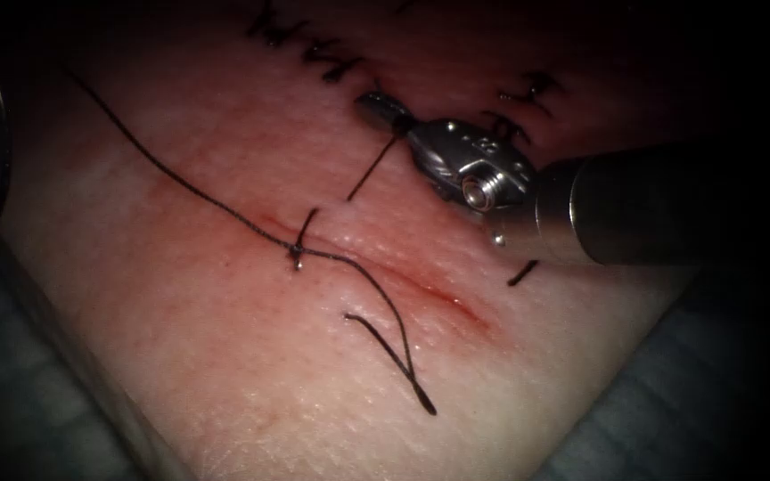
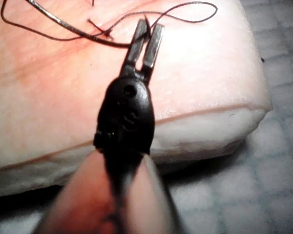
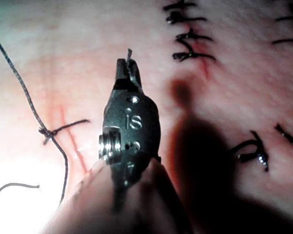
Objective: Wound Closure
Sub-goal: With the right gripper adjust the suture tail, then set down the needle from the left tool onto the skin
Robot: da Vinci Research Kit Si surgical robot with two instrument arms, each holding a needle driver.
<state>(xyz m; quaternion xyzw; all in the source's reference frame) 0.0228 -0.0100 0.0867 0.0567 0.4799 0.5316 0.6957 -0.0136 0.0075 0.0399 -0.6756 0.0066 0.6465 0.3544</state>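
The tissue carries a red cut running from the centre toward the lower right. A knot sits on the cut. From it one long thread runs up and left, and a tail curls down to the right. My right tool hangs above the tissue, right of the cut. Its jaws are shut on a short piece of thread that is anchored in the tissue, and the stub pokes past the jaw tips. My left tool hovers over the tissue with the curved needle between its jaws.
Finished dark stitches line the far part of the tissue, with more behind the right tool. A loose cut end of thread lies under the right shaft. The tissue's edge drops to a grey cloth.
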